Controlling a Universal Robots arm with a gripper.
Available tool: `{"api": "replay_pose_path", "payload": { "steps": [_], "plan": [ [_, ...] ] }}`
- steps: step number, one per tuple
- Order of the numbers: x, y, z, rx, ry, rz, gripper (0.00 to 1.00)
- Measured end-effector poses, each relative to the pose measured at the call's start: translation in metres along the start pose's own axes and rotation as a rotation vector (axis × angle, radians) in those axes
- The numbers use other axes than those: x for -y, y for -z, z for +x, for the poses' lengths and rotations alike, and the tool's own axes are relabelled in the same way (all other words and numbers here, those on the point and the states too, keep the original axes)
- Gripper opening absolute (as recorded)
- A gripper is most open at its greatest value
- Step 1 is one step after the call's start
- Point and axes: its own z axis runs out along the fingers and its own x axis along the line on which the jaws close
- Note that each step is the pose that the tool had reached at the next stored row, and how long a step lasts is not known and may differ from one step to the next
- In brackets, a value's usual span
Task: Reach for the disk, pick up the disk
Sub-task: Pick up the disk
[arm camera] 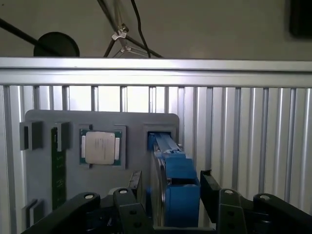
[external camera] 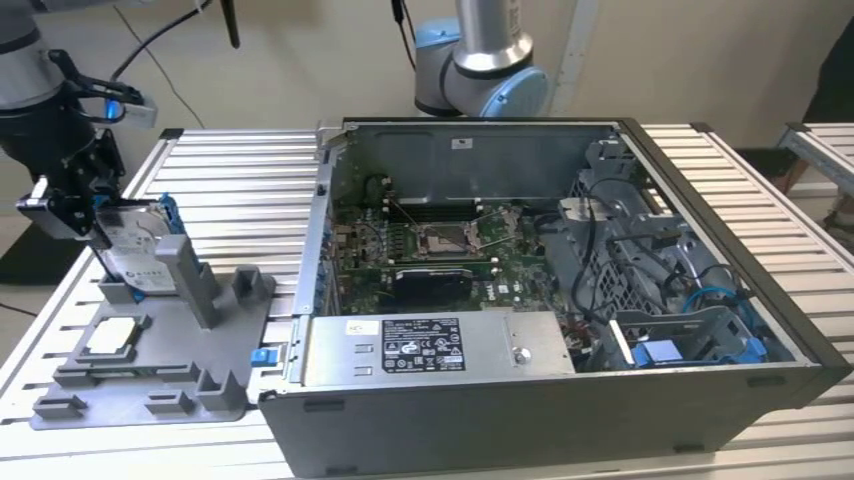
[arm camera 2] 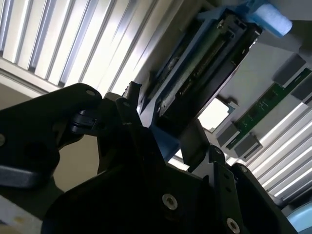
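Fingers (arm camera: 208, 187) spread, one black pad on each flat side of the disk, a flat silver-grey hard drive clipped in a bright blue plastic side frame (arm camera: 180, 195). In the first wrist view one pad sits right against the blue frame, while the other shows a thin strip of grey between it and the silver face, so I'd call it straddling, not clamped yet. The black gripper (external camera: 94, 215) hangs over the far end of the exterior view's left, low enough that the drive's upper edge is between the pads. The disk stands on edge, leaning slightly, slotted into an upright holder of the grey plastic parts fixture (external camera: 174, 350). That's probably why the approach comes from above, with the pads lined up to the two broad faces. On the same fixture, a small pale square chip (arm camera: 100, 147) lies flat in its own recess just beside the drive slot, and a green memory stick (arm camera: 58, 165) sits further along; neither is touched. The fixture rests on the slatted aluminium table (external camera: 227, 190), next to the open grey computer case (external camera: 534, 400) and close to the gripper. Lift not started, judging by the drive's foot down in the holder.
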Motion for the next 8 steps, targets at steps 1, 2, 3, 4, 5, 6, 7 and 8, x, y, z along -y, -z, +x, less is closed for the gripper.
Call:
{"api": "replay_pose_path", "payload": {
  "steps": [1,2,3,4,5,6,7,8],
  "plan": [
    [0.0001,-0.0015,0.0000,0.0001,0.001,0.0005,1.00],
    [0.0002,-0.0032,0.0001,0.0003,0.002,0.0009,1.00],
    [0.0003,-0.0048,0.0001,0.0005,0.002,0.0011,1.00],
    [0.0004,-0.0064,0.0002,0.0013,0.002,0.0010,1.00],
    [0.0007,-0.0079,0.0003,0.0021,0.003,0.0009,1.00],
    [0.0009,-0.0093,0.0003,0.0030,0.003,0.0009,1.00],
    [0.0011,-0.0107,0.0003,0.0040,0.004,0.0009,1.00],
    [0.0014,-0.0122,0.0004,0.0051,0.004,0.0010,1.00]
  ]
}}
